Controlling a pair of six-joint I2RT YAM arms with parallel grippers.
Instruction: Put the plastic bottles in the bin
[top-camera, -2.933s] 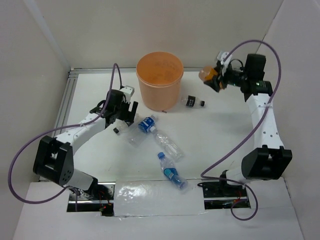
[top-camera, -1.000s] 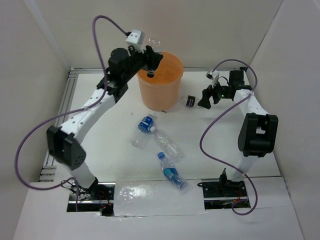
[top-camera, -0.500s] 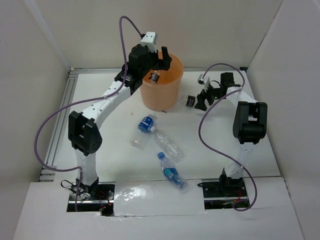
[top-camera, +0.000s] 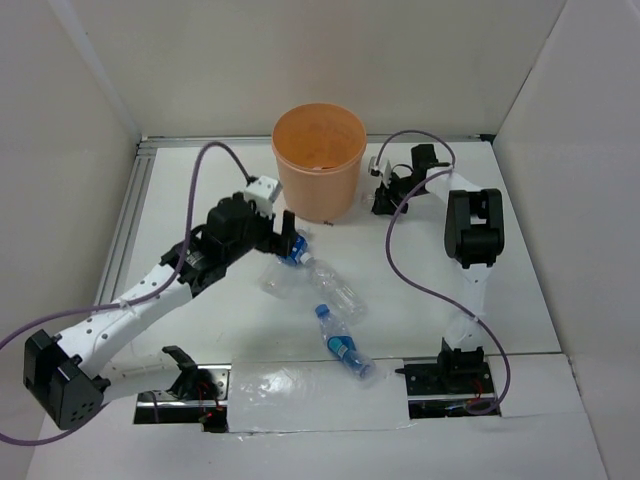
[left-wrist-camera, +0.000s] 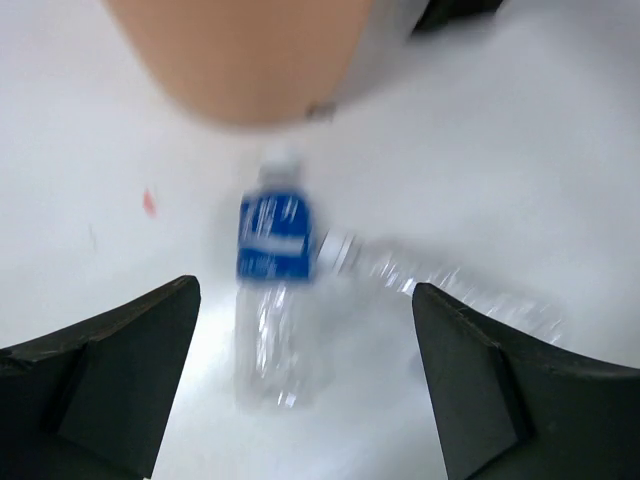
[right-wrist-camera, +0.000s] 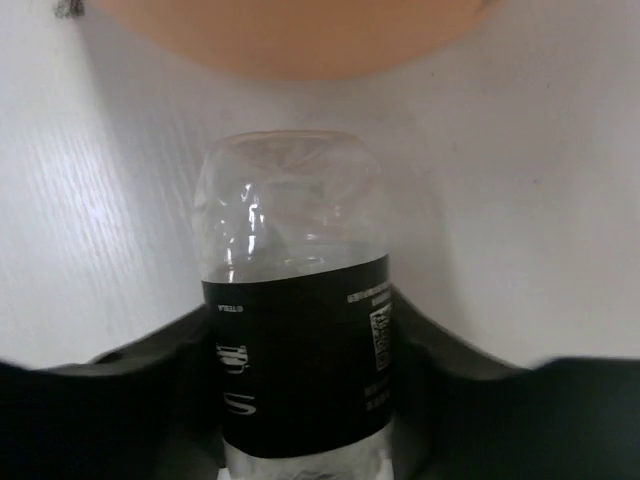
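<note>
While four bottles lie on the white desk, the task looks only partly done. The orange bin stands at the back, its contents hard to make out. The left hand, spread wide, hovers over a blue-labelled bottle. The right hand straddles a black-labelled bottle beside the bin; it has the bottle gripped.

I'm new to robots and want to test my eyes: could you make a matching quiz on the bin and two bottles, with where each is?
1. bin
2. black-label bottle
3. blue-label bottle

A. lying just beyond the open left jaws
B. between the right jaws
C. upright, at the far side

Pairs: 1-C, 2-B, 3-A
</note>
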